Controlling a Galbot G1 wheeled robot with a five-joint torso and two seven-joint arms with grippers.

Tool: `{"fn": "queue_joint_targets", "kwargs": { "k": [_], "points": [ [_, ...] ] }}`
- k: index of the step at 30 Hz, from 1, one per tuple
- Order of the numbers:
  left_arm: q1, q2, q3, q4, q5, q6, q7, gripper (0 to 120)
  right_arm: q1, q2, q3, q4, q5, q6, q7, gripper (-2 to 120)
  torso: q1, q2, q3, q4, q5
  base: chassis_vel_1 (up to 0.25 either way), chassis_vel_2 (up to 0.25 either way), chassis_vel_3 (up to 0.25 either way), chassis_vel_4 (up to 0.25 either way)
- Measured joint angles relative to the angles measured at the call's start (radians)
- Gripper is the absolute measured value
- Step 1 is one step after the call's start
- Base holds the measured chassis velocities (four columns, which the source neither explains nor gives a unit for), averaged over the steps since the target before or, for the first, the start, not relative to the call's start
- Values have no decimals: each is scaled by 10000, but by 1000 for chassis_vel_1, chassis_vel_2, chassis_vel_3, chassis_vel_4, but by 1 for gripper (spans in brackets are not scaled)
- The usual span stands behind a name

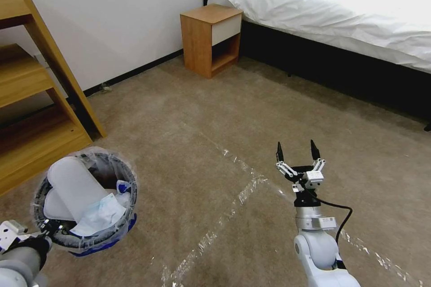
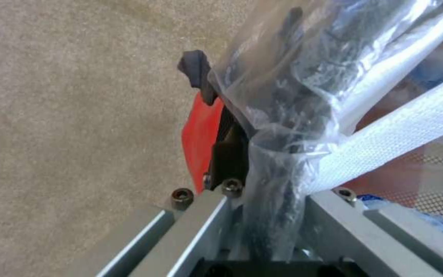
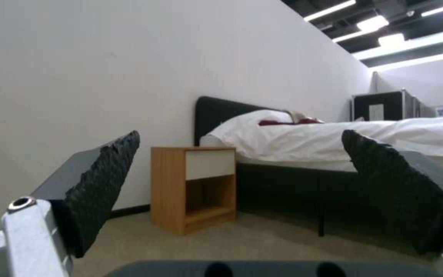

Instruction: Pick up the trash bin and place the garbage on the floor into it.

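Note:
The trash bin (image 1: 129, 178), round and lined with a crinkly clear bag, hangs at the lower left of the head view. My left gripper (image 1: 46, 228) is shut on its near rim. The left wrist view shows the gripper (image 2: 242, 61) pinching the bag (image 2: 283, 96) and the red wall (image 2: 201, 134). Inside the bin lie garbage items: two white slippers (image 1: 76, 184) and a crumpled pale blue-white face mask (image 1: 101, 215). My right gripper (image 1: 296, 149) is open and holds nothing, held above the floor (image 1: 188, 143) near a shiny tape line (image 1: 242, 193). In the right wrist view it (image 3: 242, 138) faces the bed.
A wooden shelf unit (image 1: 31, 98) stands close on the left, beside the bin. A small wooden nightstand (image 1: 210, 38) sits against the wall ahead, next to a dark-framed bed (image 1: 359, 13) with white sheets along the right.

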Motion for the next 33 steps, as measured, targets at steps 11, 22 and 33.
{"fn": "queue_joint_targets", "kwargs": {
  "k": [11,22,33],
  "points": [
    [-20,-12,53,49,20,-1,-3,0,10,98,3,-245,-122,301,-195,100,0,0,-1,1,1,-83,101,94,-96],
    [-73,19,62,105,22,-1,-3,0,165,85,-123,-287,-183,234,-205,100,1,0,1,2,-1,-214,194,209,-206],
    [-122,54,78,137,16,-14,-15,0,143,99,-129,-292,-208,232,-230,100,2,-1,1,2,-2,-237,227,240,-238]
  ]
}}
